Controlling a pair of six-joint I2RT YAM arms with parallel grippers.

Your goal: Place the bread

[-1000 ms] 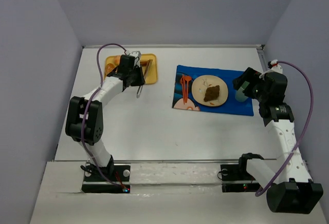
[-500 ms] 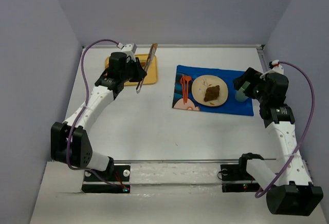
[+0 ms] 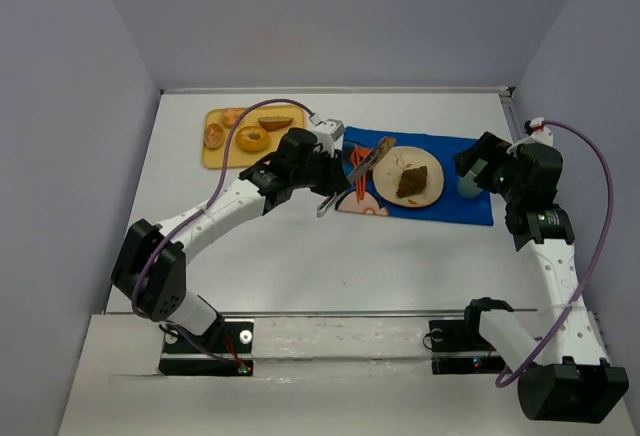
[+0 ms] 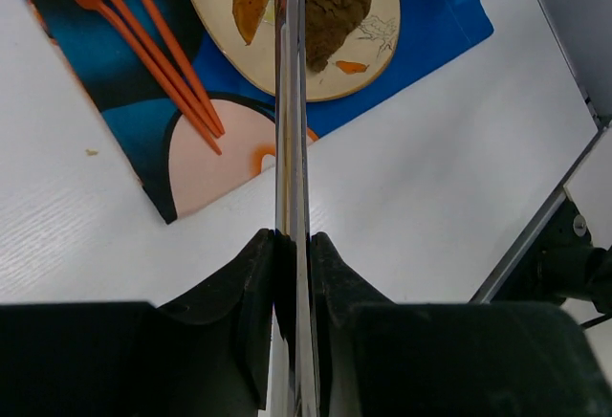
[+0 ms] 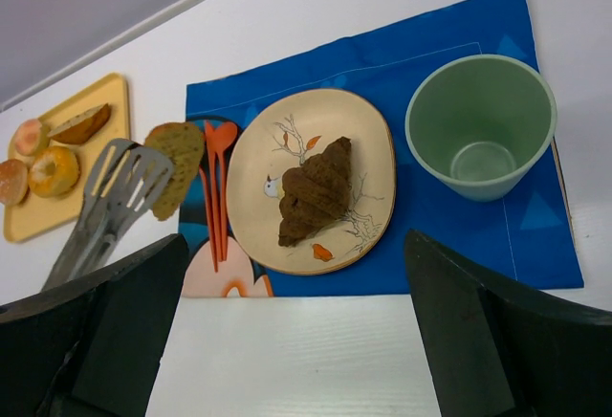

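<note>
Left gripper clamped on metal tongs, which pinch a bread slice above the blue placemat, just beside the plate (a brown pastry lies on it). Right gripper spread wide, holding nothing.

White arms, black joints (purple cables).

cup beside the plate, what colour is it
Pale green; the cup shows best in the right wrist view.
</note>
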